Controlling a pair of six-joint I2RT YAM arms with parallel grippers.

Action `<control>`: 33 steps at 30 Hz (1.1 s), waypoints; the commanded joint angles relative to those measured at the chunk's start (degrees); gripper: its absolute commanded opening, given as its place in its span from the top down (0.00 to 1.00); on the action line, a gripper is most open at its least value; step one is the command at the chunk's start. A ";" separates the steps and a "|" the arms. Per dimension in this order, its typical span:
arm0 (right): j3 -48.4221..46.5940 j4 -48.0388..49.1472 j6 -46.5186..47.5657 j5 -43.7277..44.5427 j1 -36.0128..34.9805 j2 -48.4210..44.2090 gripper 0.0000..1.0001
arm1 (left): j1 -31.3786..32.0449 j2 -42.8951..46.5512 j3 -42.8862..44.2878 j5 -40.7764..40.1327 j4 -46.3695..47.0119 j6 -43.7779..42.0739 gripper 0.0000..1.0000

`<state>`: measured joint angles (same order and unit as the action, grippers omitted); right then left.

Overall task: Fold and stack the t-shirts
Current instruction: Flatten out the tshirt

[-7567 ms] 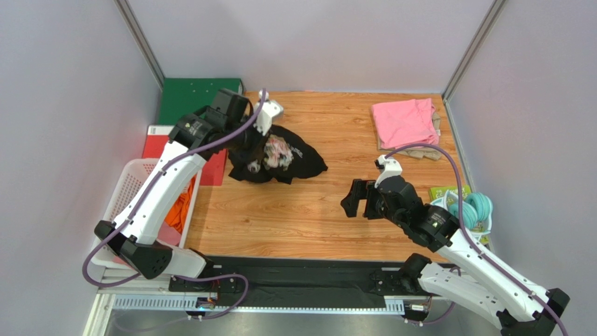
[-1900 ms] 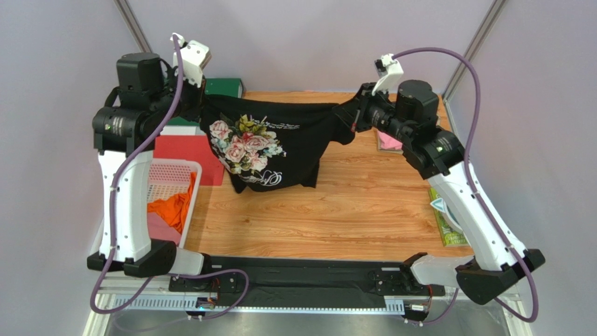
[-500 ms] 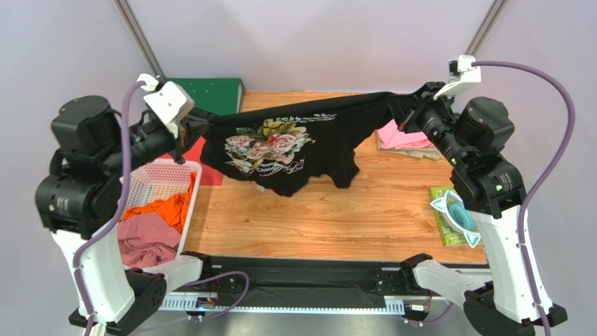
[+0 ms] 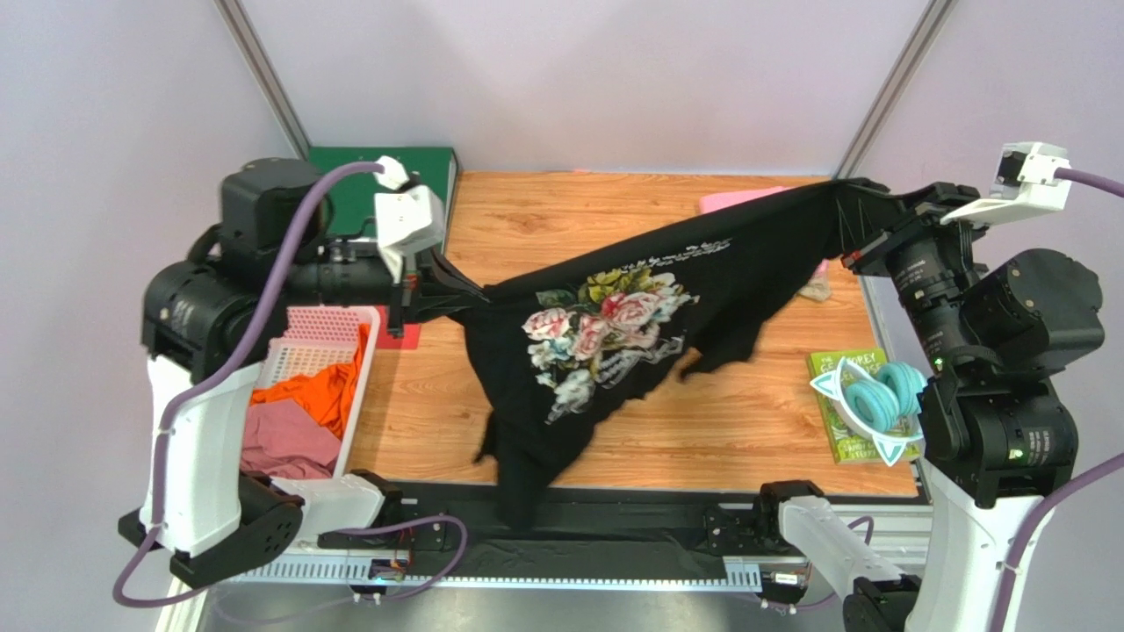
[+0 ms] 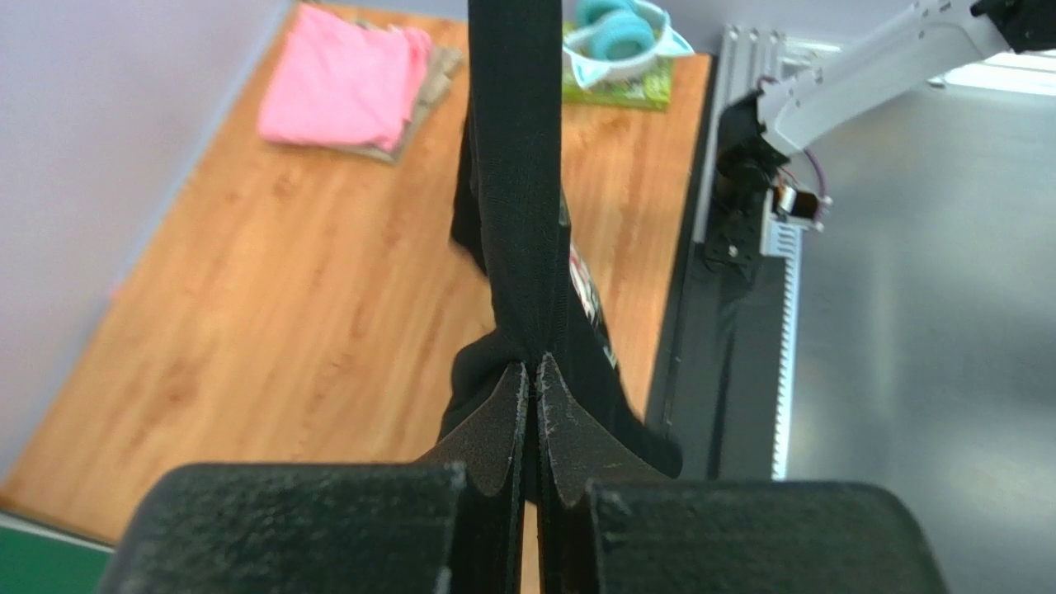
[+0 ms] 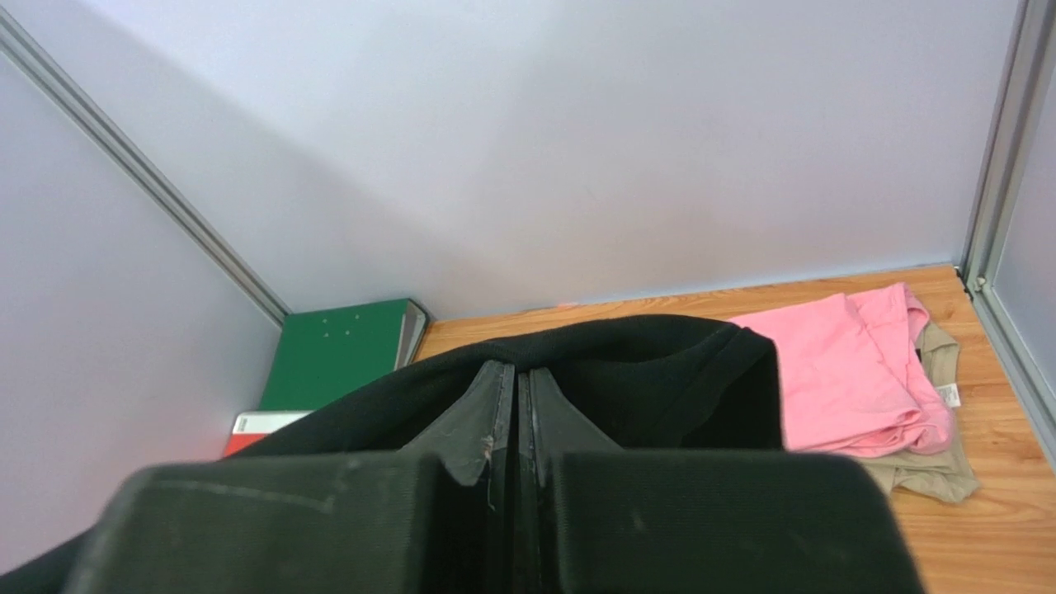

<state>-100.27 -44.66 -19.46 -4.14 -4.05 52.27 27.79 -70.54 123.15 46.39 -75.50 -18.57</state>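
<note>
Hanging stretched between both arms, the black t-shirt [image 4: 607,316] spans the air above the table [image 4: 739,435], one corner drooping past the table's near edge. The left gripper [image 5: 533,378], over the table's left edge, pinches tight on one end of the cloth. The right gripper [image 6: 512,384], above the table's far right corner, clamps the other end. Pulling it taut probably opens it for laying flat. A folded pink shirt [image 6: 855,371] tops a beige shirt [image 6: 924,477] at that far right corner, seemingly the stack. An orange shirt [image 4: 323,382] waits in the basket [image 4: 317,320] left of the table.
</note>
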 commanded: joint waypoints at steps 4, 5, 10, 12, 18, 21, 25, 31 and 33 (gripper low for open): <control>1.37 3.08 -7.23 -12.86 1.42 11.24 1.00 | 2.36 4.62 -9.65 -5.24 -15.28 -5.85 1.00; 2.87 4.75 -8.56 -15.26 1.50 12.58 1.00 | 2.36 7.06 -12.30 -6.04 -15.03 -6.65 1.00; 7.02 14.25 -9.02 -17.75 -4.20 23.20 1.00 | 2.36 15.60 -35.84 -13.15 -10.82 -9.29 1.00; 4.92 14.34 -7.87 -18.44 -6.92 27.95 1.00 | 2.36 19.12 -46.88 -14.66 -9.40 -10.08 1.00; -2.81 13.11 -4.01 -17.66 -15.10 48.33 1.00 | 2.27 25.81 -61.98 -23.72 -3.33 -11.40 1.00; -8.95 11.71 -3.65 -16.51 -17.56 54.49 1.00 | 2.27 24.41 -57.87 -26.59 -3.51 -11.93 1.00; -14.59 11.01 -4.53 -18.01 -18.80 59.34 0.96 | 1.22 20.63 -52.67 -27.33 -4.56 -12.55 1.00; -8.49 5.90 -1.28 -12.92 -20.29 58.57 0.00 | 1.12 18.07 -46.17 -22.22 -7.46 -11.76 0.33; -4.43 6.17 -0.75 -8.20 -20.21 55.06 0.00 | 1.12 17.99 -43.45 -21.78 -8.08 -11.84 0.25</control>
<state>-110.72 -37.52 -22.59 -20.34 -23.99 112.73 29.17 -52.64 75.05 22.00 -75.99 -30.02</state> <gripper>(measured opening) 0.996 0.690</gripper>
